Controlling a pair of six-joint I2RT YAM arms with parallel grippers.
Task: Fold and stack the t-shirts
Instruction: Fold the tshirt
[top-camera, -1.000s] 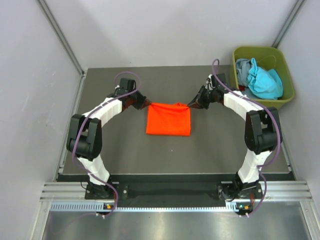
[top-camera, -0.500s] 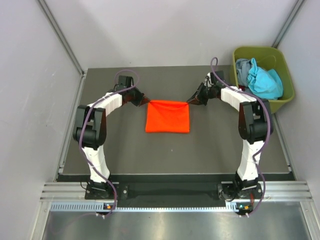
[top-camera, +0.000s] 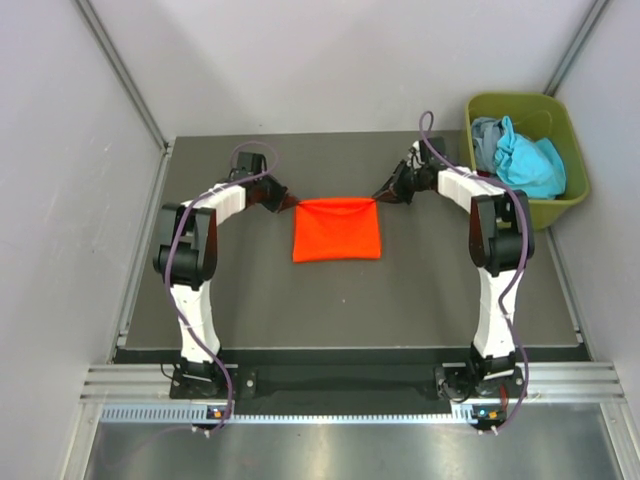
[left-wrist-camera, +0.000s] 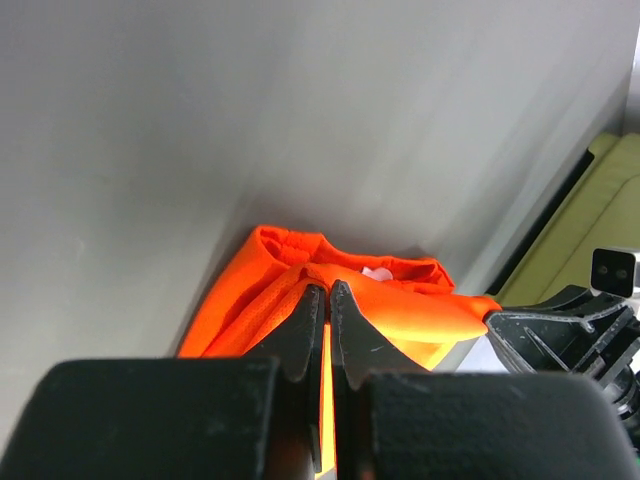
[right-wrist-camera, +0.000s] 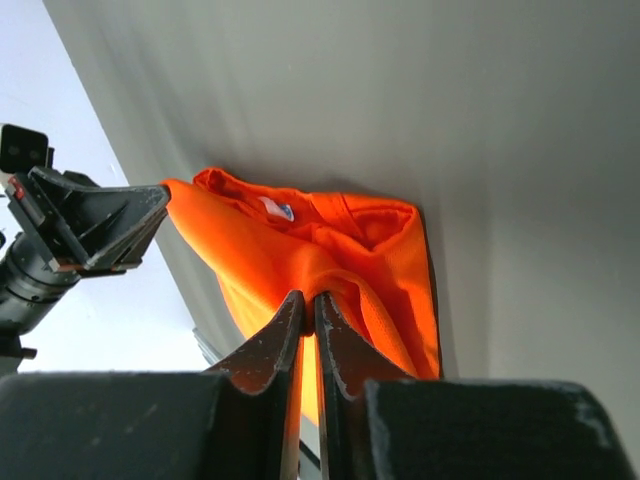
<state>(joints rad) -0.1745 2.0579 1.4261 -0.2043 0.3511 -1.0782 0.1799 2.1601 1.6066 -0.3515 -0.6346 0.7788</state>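
The bright orange t-shirt (top-camera: 337, 229) lies folded into a square in the middle of the table. My left gripper (top-camera: 295, 203) is shut on its far left corner, and my right gripper (top-camera: 377, 199) is shut on its far right corner. In the left wrist view the orange t-shirt (left-wrist-camera: 400, 312) bunches at my left gripper (left-wrist-camera: 325, 290), with the small white label showing. In the right wrist view the orange t-shirt (right-wrist-camera: 380, 250) is pinched in my right gripper (right-wrist-camera: 308, 300). Teal-blue and grey t-shirts (top-camera: 520, 158) lie crumpled in the bin.
The olive-green bin (top-camera: 553, 114) stands at the far right corner, beside the table. The dark table (top-camera: 330, 300) is walled by grey panels at the left, back and right. Both arms reach in from the near side of the table.
Both grippers have moved a little toward the far side, drawing the shirt's top edge taut and straight. The shirt has shifted slightly away from the arm bases.
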